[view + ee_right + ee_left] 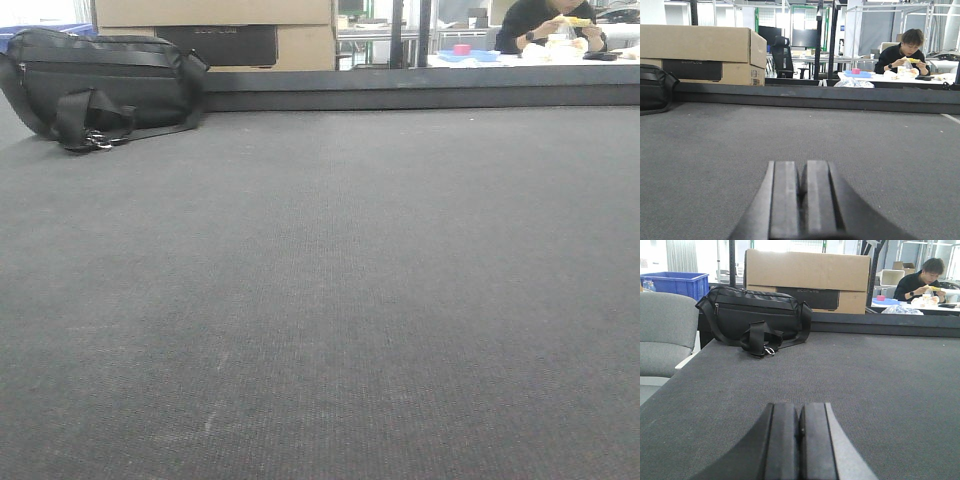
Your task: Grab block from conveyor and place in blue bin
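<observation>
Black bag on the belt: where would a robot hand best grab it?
Likely the looped strap bunched at its front, with the left hand coming from the near side of the belt. It stands off the black bag, whose soft, bulky body looks too wide to span.

Left gripper [799, 437], matte black, flat faces, flared grey flanks; right gripper [803, 197], identical black build

blue bin [675, 284] partly behind chair [665, 325] (left wrist), black bag [652, 90] cropped left
</observation>
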Controlling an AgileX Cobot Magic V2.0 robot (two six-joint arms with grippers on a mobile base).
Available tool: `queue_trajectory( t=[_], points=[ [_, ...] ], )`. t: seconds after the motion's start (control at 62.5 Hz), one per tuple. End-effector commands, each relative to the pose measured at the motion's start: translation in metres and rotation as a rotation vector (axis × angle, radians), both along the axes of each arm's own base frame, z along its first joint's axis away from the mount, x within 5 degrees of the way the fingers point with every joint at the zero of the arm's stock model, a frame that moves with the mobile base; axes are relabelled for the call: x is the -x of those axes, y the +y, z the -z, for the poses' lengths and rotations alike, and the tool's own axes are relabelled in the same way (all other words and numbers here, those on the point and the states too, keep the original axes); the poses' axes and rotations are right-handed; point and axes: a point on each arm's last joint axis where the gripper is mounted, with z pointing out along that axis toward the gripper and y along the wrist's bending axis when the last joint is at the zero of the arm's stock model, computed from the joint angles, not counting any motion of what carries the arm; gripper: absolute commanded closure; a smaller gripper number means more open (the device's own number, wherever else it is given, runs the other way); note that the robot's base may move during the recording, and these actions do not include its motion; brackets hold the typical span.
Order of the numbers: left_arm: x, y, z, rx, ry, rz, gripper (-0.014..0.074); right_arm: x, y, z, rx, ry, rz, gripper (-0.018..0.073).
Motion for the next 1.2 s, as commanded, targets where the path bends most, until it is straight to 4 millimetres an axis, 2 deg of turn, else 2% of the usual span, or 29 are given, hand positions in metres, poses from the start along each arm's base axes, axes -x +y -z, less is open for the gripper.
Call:
queue_trajectory(
  t=[0.0, 0.815, 1.023, 1.183],
  points=[
    [0.0007, 0.0, -0.0024, 0.006, -0.024, -0.001, 0.0707, -0.0001, 0.0, -0.0013, 0.006, -0.013, 0.001, 0.0721],
    [0.0007, 0.0, -0.0024, 0.0, -0.024, -0.001, 0.0707, 0.0, -0.0001, -0.0022, 0.006, -0.023, 0.001, 0.0721],
    [0.0012, -0.0004, -0.0071, 0.001, -0.076, 0.004, 0.0707, 0.0008, -0.0003, -0.0071, 0.0, -0.078, 0.003, 0.0721],
    [0.0017, -0.0001, -0.0099, 0.045, -0.073, 0.005, 0.0707, 0.0004, -0.0002, -0.0049, 0.0, -0.053, 0.002, 0.0721]
  ],
)
